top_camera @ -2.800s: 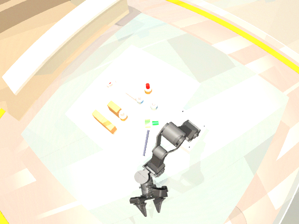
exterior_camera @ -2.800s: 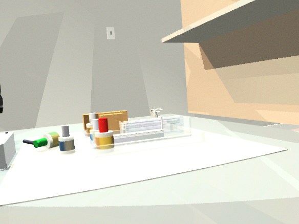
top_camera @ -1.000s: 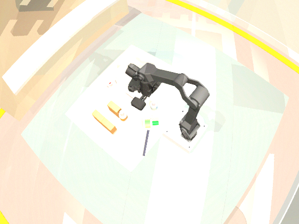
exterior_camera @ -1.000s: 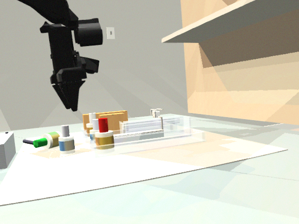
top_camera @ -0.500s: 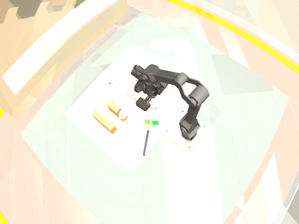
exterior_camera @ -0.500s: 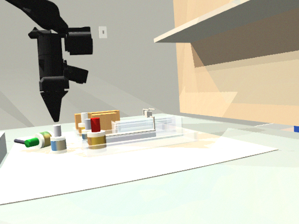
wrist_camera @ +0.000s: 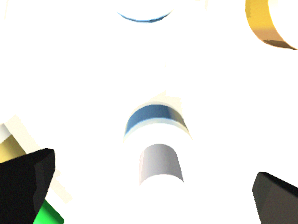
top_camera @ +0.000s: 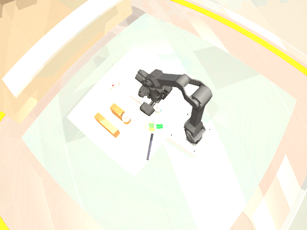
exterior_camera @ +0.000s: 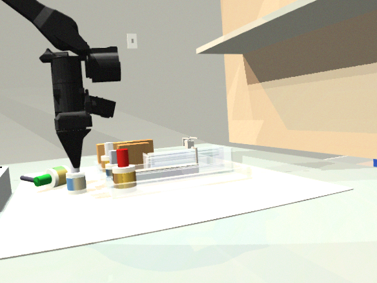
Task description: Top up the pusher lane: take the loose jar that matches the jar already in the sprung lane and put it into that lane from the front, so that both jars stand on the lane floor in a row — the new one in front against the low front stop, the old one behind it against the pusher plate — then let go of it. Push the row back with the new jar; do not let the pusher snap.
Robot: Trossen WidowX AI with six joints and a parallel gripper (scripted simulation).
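With the pincer [top_camera: 153,106] [exterior_camera: 76,169] [wrist_camera: 158,173] wide open and holding nothing, centre it over the grey-capped, blue-banded jar [top_camera: 157,109] [exterior_camera: 76,183] [wrist_camera: 160,150] standing upright between its fingers, then close gently.

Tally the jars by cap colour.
Red: 1, the red-capped jar
Green: 1, the green-capped jar
Pale grey: 3, the loose blue-banded jar, the lane jar and the gold-banded jar
Total: 5
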